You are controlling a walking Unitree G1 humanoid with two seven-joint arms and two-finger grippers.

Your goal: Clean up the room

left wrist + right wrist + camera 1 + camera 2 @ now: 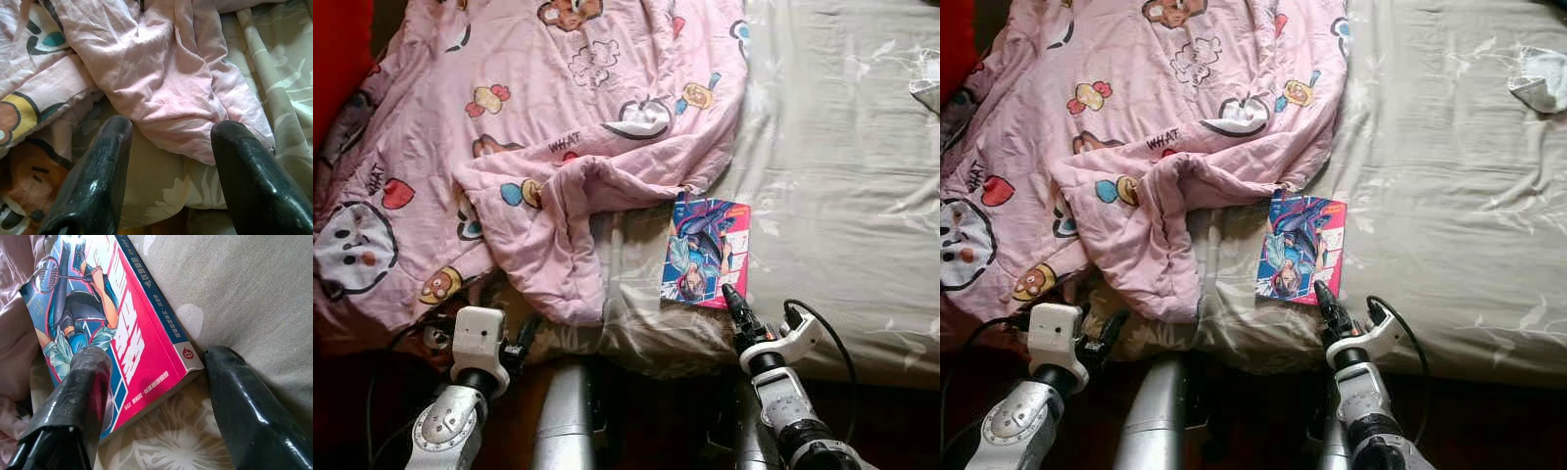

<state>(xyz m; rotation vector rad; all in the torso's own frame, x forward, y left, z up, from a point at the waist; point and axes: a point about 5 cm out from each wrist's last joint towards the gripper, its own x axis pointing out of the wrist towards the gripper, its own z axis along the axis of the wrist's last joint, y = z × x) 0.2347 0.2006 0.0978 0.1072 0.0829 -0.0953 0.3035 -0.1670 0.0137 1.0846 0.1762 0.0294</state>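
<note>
A: What takes up most of the scene?

B: A bed (pixel 842 196) with a pale grey-green sheet printed with white leaves. A pink cartoon-print quilt (pixel 538 127) lies crumpled over its left half, one folded corner hanging toward the near edge.

A: Anything else on the sheet?

B: A comic book (pixel 705 252) with a pink and blue cover lies flat near the front edge, just right of the quilt's fold, its top corner touching the quilt's hem. At the far right there is a small crumpled white thing (pixel 1540 83); I cannot tell what it is. A red surface (pixel 337 59) shows at the upper left corner, beside the quilt.

A: Where is the right end effector?

B: The right end effector (pixel 151 377) is low at the bed's front edge, at the book's near right corner. Its jaws are spread wide: one finger (pixel 83 382) sits over the cover, the other (pixel 244 396) over the sheet beyond the spine, with the book's corner between them. Whether they touch the book I cannot tell.

A: And the left one?

B: The left end effector (pixel 171 147) is at the bed's front edge below the quilt's hanging fold. Its jaws are also wide apart and hold nothing, with pink fabric and sheet just ahead of the tips.
</note>
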